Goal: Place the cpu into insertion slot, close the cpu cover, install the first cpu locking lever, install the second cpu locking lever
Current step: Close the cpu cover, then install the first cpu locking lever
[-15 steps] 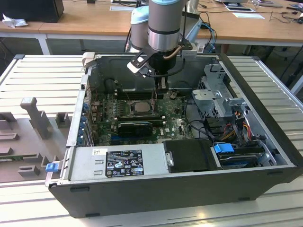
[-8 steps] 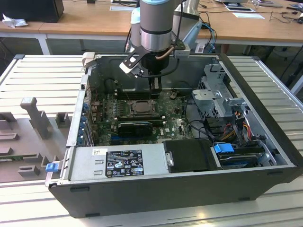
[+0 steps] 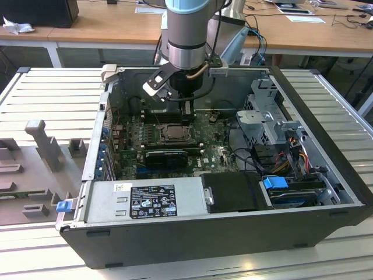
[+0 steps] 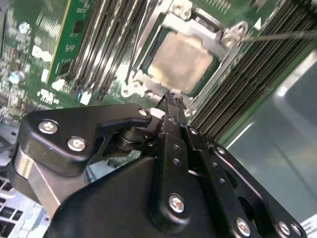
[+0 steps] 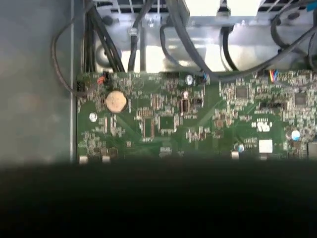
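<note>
Second wrist view: the pale beige-silver square cpu [image 4: 181,59] sits upper middle of frame, already seated, with the thin silvery metal cpu cover [image 4: 225,52] framing it. The black gripper [image 4: 171,101] looks pinched shut on nothing, its tip at the cover's edge, probably for pushing.
</note>
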Available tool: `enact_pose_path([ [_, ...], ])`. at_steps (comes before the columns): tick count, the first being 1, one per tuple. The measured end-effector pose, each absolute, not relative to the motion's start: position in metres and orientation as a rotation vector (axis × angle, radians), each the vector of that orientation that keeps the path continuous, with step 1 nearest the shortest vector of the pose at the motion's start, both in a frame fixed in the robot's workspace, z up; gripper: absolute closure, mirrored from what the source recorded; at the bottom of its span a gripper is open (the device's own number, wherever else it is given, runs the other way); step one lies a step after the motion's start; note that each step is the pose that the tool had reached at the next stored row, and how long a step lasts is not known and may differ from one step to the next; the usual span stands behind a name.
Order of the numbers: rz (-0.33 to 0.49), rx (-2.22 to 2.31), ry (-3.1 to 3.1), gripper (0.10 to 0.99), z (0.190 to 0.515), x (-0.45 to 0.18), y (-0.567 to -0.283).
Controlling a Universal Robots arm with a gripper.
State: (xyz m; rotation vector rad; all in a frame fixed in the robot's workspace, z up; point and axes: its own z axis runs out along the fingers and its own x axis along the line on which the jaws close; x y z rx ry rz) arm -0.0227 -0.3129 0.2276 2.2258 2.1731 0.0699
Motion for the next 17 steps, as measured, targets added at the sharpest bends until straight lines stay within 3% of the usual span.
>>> enact_pose_path([
  [17, 0.061, 2.23, 2.177, 0.98, 0.23, -0.045, -0.313],
])
